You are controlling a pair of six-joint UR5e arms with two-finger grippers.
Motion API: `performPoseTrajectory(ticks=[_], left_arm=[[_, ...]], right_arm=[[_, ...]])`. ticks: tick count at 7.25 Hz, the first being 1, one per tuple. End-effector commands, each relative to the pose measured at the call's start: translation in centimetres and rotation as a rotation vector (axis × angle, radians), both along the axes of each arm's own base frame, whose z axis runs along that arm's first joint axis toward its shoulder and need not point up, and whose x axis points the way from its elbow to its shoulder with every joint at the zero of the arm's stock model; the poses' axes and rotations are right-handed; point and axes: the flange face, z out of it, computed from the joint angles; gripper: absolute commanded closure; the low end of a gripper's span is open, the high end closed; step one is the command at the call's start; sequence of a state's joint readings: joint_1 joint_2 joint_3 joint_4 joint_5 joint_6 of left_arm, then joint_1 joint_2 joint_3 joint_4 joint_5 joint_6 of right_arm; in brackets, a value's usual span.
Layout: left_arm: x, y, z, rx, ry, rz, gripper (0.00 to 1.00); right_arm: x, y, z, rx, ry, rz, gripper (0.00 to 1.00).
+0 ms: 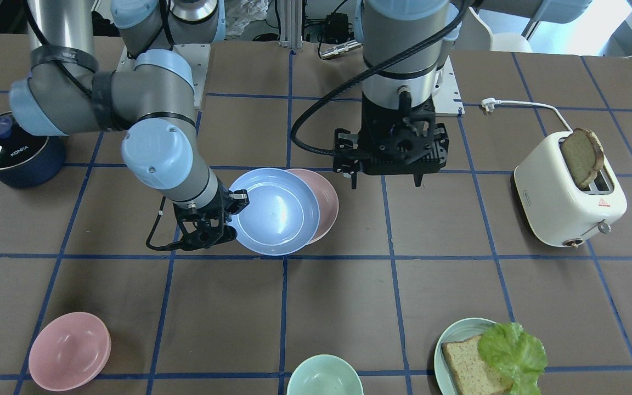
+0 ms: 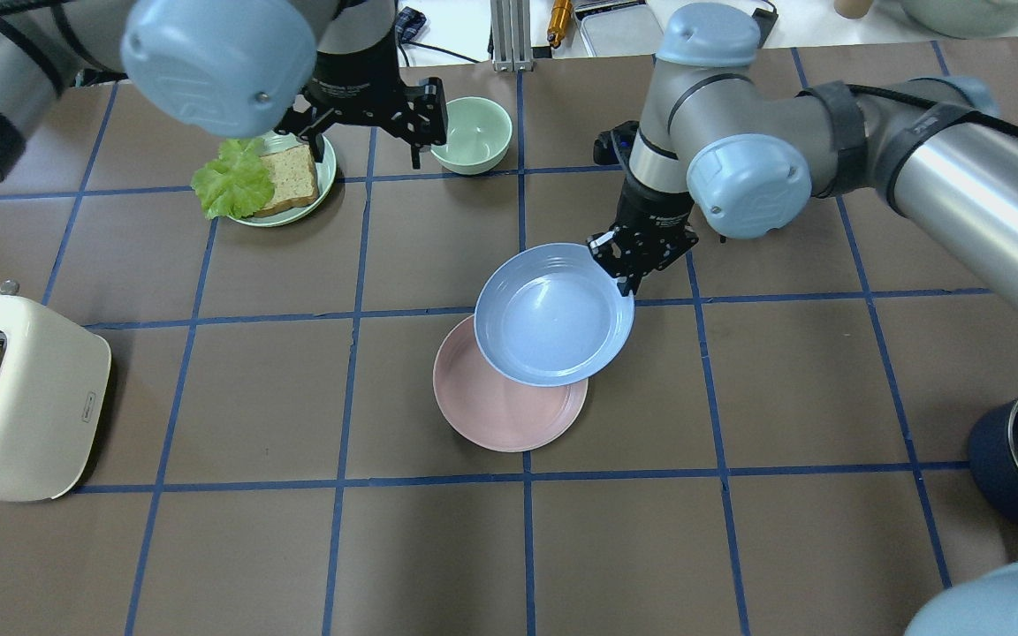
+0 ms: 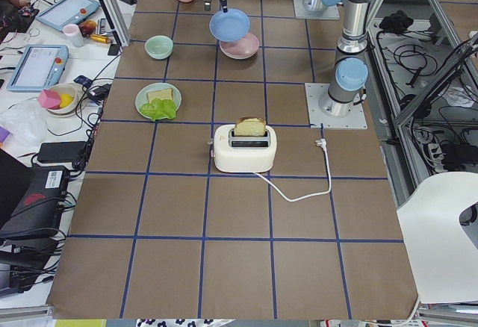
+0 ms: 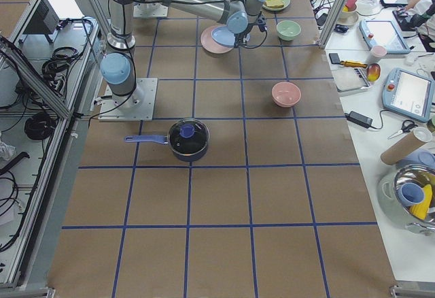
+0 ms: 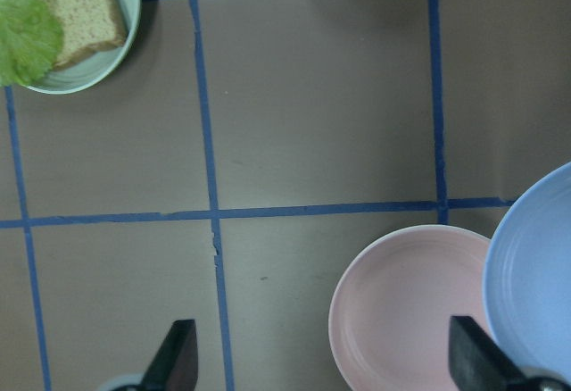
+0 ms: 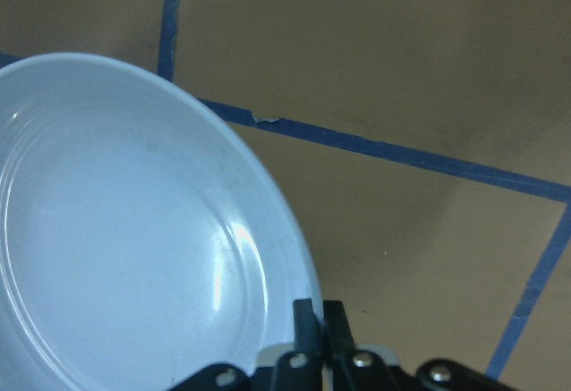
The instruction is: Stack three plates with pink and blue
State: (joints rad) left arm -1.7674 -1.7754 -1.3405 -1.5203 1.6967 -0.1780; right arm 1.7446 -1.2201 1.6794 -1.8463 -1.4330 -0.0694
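We see the right end effector (image 2: 629, 276) clenched on the rim of the light blue round plastic plate (image 2: 553, 318), at the side to the robot's right. The right wrist view settles this: its two black fingers (image 6: 305, 324) sit pressed together over the plate's edge, a detail the wider views leave too small to read.

The blue plate partly covers the pale pink round plastic plate (image 2: 500, 411), which lies flat on the brown bench (image 2: 235, 397) near the middle, across a blue tape line. From overhead the blue plate is offset toward the far right of the pink one and looks the larger of the two, and it throws a shadow on the pink surface. We cannot tell from any view whether its lower edge touches the pink plate.

The left end effector (image 1: 387, 184) hangs released above the bench, just beside the two plates on the robot's left. The left wrist view shows its fingertips (image 5: 174, 360) set wide apart with the bench and part of the pink plate beneath.

The front-facing view takes in the small deep pink bowl (image 1: 69, 351) near the bench's edge away from the robot and the dark blue pot with a glass lid (image 1: 14, 153) near the right arm. The cream toaster holding a slice of bread (image 1: 563, 203) stands on the left arm's side. The pale teal plate of bread and lettuce (image 2: 328, 177) and the mint green bowl (image 2: 472, 132) sit well apart from the pair of plates.
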Motion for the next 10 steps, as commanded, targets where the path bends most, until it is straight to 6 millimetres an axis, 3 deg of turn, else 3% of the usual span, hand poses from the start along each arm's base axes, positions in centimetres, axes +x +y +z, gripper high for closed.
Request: performPoseTrajectory(ticks=[1, 5, 6, 7, 9, 10], left_arm=[[4.5, 0.3, 2.5, -0.011, 0.026, -0.028, 0.01], [10.3, 0.9, 5.3, -0.034, 0.134, -0.026, 0.01], [10.5, 1.4, 5.5, -0.02, 0.132, -0.025, 0.01], [10.7, 1.7, 5.7, -0.013, 0.129, -0.054, 0.01], [10.7, 2.5, 5.9, 0.012, 0.125, -0.059, 0.0], [10.5, 2.6, 5.2, 0.031, 0.121, -0.06, 0.01]], right_arm=[[1.4, 1.5, -2.7, 0.007, -0.008, 0.009, 1.0], [3.7, 3.5, -4.5, 0.013, -0.041, 0.029, 1.0], [3.7, 3.6, -4.5, 0.01, -0.027, 0.037, 0.44], [3.6, 3.6, -4.3, 0.007, -0.02, 0.03, 0.0], [3.5, 3.0, -2.5, -0.028, -0.021, 0.033, 0.0], [2.6, 2.1, 1.1, -0.103, 0.035, 0.039, 0.0]])
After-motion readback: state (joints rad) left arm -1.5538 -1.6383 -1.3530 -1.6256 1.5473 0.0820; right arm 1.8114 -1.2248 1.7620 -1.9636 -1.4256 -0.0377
